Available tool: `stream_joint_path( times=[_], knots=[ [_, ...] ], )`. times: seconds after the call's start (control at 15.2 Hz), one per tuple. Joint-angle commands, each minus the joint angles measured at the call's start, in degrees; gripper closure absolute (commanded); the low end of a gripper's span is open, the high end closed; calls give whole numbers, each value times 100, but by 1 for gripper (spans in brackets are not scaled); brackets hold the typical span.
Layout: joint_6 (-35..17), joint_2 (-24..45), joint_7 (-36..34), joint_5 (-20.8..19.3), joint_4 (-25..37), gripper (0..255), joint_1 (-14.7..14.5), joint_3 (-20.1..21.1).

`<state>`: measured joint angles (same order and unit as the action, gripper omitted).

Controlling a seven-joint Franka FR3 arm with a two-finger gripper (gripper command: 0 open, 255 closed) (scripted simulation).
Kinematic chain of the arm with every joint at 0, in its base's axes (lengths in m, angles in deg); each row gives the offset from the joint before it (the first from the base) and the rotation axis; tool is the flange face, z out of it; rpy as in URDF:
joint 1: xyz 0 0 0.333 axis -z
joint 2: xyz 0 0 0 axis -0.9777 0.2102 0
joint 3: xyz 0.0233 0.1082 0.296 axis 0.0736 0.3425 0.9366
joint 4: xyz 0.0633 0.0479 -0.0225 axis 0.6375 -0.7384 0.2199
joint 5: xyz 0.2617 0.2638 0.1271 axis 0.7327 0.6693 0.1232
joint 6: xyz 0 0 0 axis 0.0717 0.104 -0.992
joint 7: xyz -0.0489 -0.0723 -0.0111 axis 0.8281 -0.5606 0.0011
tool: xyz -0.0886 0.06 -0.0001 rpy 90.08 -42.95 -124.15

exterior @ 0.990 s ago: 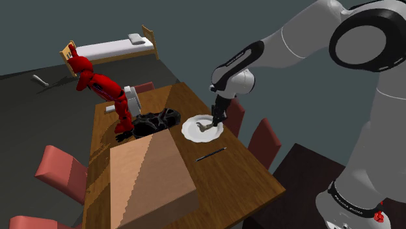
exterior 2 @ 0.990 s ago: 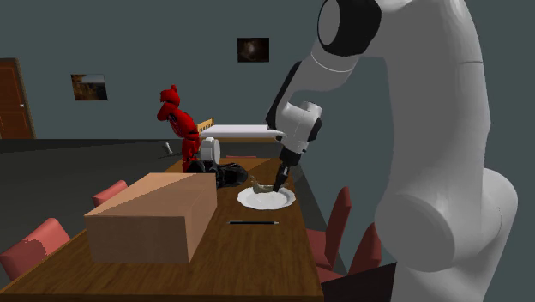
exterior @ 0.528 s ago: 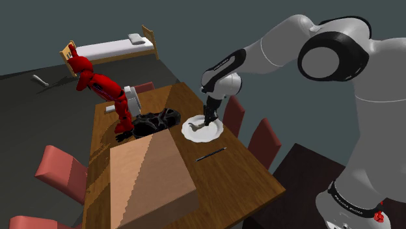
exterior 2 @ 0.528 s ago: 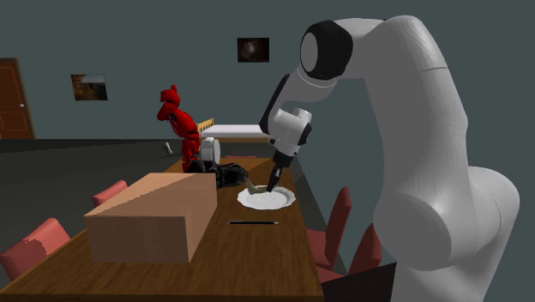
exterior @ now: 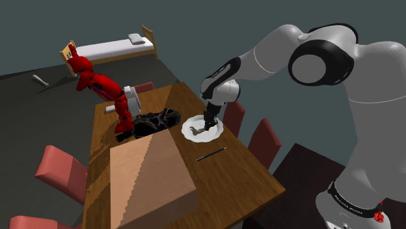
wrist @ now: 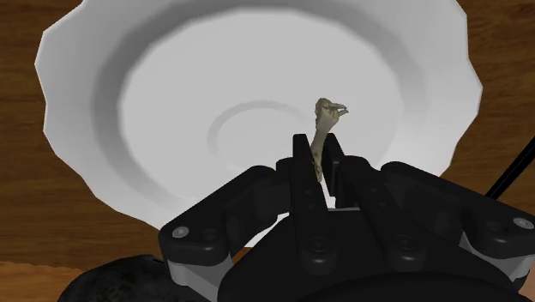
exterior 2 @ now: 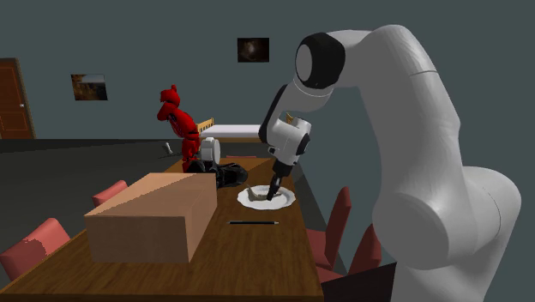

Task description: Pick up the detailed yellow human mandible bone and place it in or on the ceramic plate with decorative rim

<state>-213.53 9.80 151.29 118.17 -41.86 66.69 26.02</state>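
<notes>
Hand [wrist: 317, 153] lower, mandible [wrist: 327, 116] in its grip

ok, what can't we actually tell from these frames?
Wrist view: the gripper clasps the bone and hides its lower part. Looking straight down, whether it touches the plate cannot be told.
Shoulder view: the black heap beside the plate is too dark to identify.
Second exterior view: the thin black stick is too small to name.
</notes>
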Motion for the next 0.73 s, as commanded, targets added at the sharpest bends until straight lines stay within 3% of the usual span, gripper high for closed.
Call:
stream_joint_path(
  times=[0.0,0.4,0.46,0.66],
  knots=[
    [-22,20,23,20,-7,255,5,11],
    [-22,20,23,20,-7,255,5,11],
    [-22,18,23,20,-8,0,5,10],
    [-22,19,24,20,-8,0,5,11]
  ],
)
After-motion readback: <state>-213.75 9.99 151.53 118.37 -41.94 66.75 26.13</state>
